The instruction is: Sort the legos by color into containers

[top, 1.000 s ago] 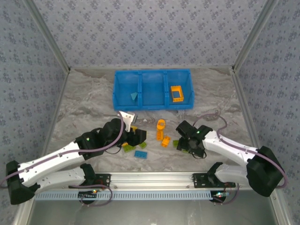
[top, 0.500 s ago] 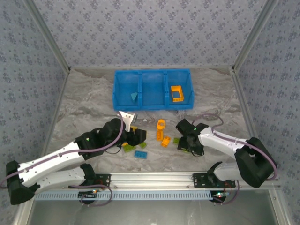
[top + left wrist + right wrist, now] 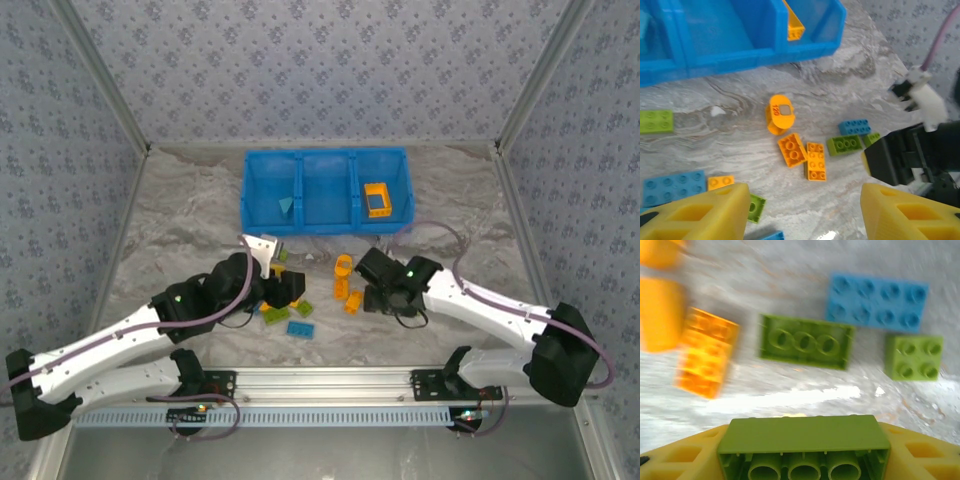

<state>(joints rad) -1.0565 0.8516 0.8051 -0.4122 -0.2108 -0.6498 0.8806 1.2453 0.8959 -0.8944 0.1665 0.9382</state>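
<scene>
Marbled tabletop (image 3: 170,220) carried everything. On it the left gripper (image 3: 805,220) stood partly open with nothing between its jaws; orange bricks (image 3: 807,157) lay just ahead of them, the blue bin (image 3: 755,50) farther ahead. Alongside, the right gripper (image 3: 801,457) was closed on a lime green brick (image 3: 802,432), with more legos (image 3: 802,342) scattered beyond its jaws. With both arms crowded over one pile, they might collide, or the brick might slip during the carry.
</scene>
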